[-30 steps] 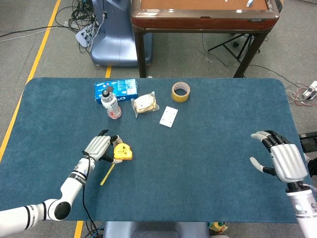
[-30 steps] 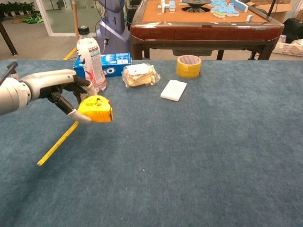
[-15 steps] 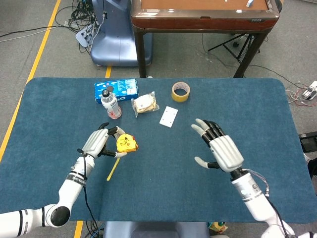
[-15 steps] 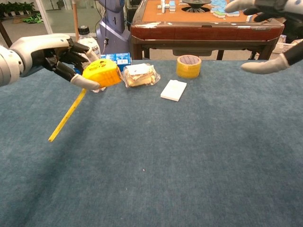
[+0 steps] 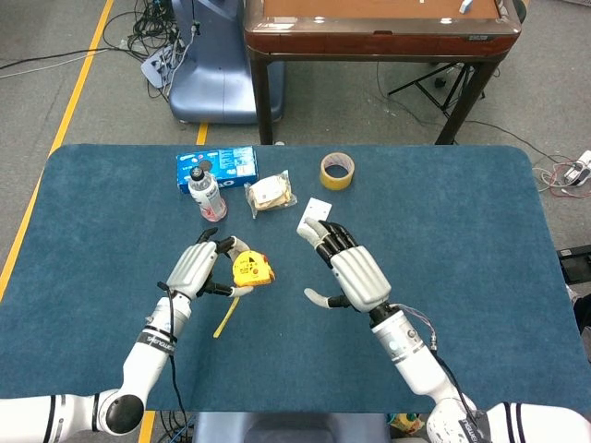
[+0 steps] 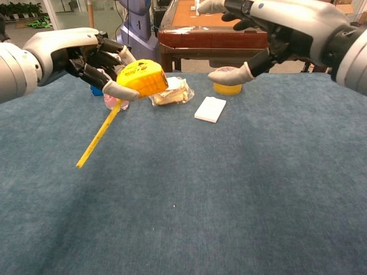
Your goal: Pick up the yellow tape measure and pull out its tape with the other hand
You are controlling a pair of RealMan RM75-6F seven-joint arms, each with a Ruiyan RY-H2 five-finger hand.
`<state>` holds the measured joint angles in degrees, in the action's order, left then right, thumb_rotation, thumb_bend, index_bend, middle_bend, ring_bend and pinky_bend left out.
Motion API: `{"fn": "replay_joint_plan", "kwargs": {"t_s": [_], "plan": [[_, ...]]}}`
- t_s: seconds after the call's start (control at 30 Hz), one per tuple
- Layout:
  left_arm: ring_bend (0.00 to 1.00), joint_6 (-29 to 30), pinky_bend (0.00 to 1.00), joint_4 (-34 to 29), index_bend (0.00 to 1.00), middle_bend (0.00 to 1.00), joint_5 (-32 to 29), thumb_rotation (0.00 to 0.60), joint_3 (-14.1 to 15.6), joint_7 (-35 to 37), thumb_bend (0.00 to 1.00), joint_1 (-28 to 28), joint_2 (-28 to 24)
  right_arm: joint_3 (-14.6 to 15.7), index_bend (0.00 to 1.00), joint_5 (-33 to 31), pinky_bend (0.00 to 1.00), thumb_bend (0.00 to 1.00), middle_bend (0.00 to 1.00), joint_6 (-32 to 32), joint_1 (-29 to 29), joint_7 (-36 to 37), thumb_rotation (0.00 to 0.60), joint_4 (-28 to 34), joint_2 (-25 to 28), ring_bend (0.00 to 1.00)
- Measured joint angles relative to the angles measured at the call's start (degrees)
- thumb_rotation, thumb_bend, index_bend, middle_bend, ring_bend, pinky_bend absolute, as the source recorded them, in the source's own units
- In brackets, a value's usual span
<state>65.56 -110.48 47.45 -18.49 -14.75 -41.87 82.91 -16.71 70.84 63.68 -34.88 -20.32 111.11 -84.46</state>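
Note:
My left hand (image 5: 196, 269) (image 6: 86, 57) grips the yellow tape measure (image 5: 250, 269) (image 6: 141, 78) and holds it off the blue table (image 5: 462, 212). A length of yellow tape (image 5: 226, 317) (image 6: 98, 136) hangs out of the case, slanting down to the left. My right hand (image 5: 349, 272) (image 6: 269, 26) hovers open just right of the tape measure, fingers spread, touching nothing.
At the back of the table stand a water bottle (image 5: 206, 195), a blue box (image 5: 218, 164), a wrapped sandwich (image 5: 270, 194) (image 6: 168, 90), a white card (image 5: 314, 214) (image 6: 210, 109) and a roll of yellow tape (image 5: 336, 171) (image 6: 227, 87). A wooden table (image 5: 369, 28) stands beyond.
My left hand has raised the tape measure and carried it rightward. My right hand has swept in from the table's right side to just beside it, still open.

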Motion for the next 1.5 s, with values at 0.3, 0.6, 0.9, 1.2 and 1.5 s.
{"fn": "replay_joint_plan", "kwargs": {"t_s": [0.3,0.6,0.9,1.2,1.5], "plan": [[0.37,1.06,0.04,-0.48,0.54,0.54,-2.23,0.600,-0.21,-1.46,0.12,-0.97,1.05,-0.76,0.02,-2.90,0.00,0.32,0.00,0.98,-2.84,-1.10,0.600,-2.77,-4.85,0.00],[0.38,0.93,0.04,-0.68,0.54,0.54,-3.56,0.600,-0.92,-1.04,0.12,-1.63,1.19,-0.57,0.02,-4.94,0.00,0.32,0.00,1.17,-4.32,-1.39,0.600,-3.92,-6.70,0.00],[0.38,1.34,0.04,-1.30,0.54,0.54,-3.83,0.600,-1.03,-1.17,0.12,-2.09,1.36,-1.17,0.01,-6.92,0.00,0.32,0.00,1.52,-6.33,-2.91,0.600,-4.82,-8.68,0.00],[0.38,1.67,0.04,-1.91,0.54,0.54,-4.08,0.600,-1.32,-0.85,0.12,-2.26,1.01,-1.52,0.01,-8.95,0.00,0.32,0.00,1.81,-7.87,-4.25,0.600,-5.34,-9.99,0.00],[0.38,1.62,0.04,-1.96,0.54,0.54,-4.45,0.600,-1.10,-0.78,0.12,-2.39,0.69,-1.88,0.02,-9.89,0.00,0.32,0.00,2.44,-8.96,-4.50,0.600,-6.33,-11.02,0.00]]}}
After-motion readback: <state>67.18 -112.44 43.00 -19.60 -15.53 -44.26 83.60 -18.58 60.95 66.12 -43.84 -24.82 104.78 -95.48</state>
